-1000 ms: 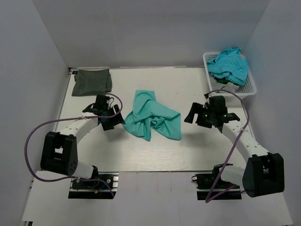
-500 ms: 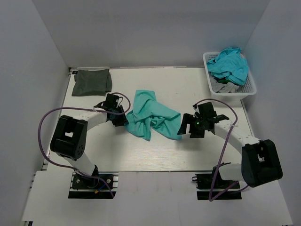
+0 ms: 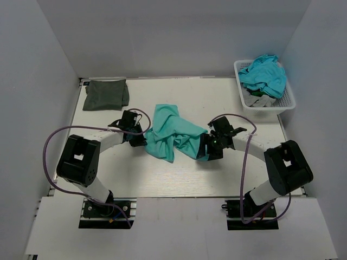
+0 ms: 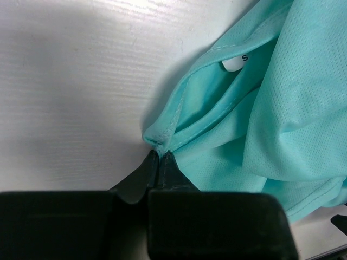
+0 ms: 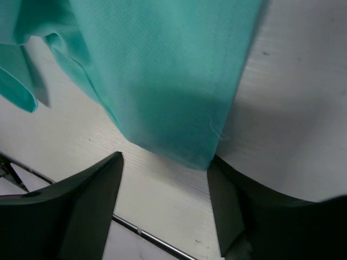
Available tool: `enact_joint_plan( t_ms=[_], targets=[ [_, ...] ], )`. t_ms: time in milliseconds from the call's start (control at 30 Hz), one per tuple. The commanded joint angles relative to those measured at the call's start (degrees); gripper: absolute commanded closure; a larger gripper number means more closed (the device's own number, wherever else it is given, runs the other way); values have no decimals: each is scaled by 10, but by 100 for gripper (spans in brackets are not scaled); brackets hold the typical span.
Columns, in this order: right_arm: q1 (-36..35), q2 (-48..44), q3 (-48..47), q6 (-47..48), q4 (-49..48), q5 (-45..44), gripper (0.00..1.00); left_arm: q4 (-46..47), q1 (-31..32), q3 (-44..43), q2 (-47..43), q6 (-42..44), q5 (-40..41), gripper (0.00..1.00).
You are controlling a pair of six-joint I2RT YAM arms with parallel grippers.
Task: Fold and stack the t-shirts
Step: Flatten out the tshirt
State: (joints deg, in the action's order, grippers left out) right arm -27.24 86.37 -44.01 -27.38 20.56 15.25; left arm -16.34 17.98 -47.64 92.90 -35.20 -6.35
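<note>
Pale wooden surface [image 3: 227, 103] boxed in by grey walls [image 3: 49, 59], seen from above, with two black and white robot arms reaching in from the near edge. Crumpled in the middle lies a teal t-shirt [image 3: 174, 138], bunched into loose folds. At the far right corner stands a white basket [image 3: 288, 103] heaped with more teal and grey clothes [image 3: 264, 76]. At the far left corner, well apart from the rest, a dark olive t-shirt [image 3: 105, 94] lies folded square. The left claw [image 4: 160, 155] is clenched on the teal shirt's left edge, a pinch of hem caught between its tips. The right claw [image 5: 165, 162] is spread wide, one finger on each side of the shirt's near right corner. A small white label [image 4: 234, 63] shows inside the neck.
</note>
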Motion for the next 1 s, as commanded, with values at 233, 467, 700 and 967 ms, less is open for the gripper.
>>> enact_joint_plan(
  t_ms=[233,467,700,967],
  targets=[
    [-47,36,-32,-30,-17,-101,100,-36,7,12,-43,11,15,100],
    [-44,-79,-57,-33,-17,-248,100,-95,7,-50,-104,17,34,100],
    [-37,-223,-181,6,40,-476,100,-168,7,-173,-255,11,140,100],
    [-24,-323,-273,67,44,-616,100,-266,-4,-349,-330,6,271,100]
  ],
)
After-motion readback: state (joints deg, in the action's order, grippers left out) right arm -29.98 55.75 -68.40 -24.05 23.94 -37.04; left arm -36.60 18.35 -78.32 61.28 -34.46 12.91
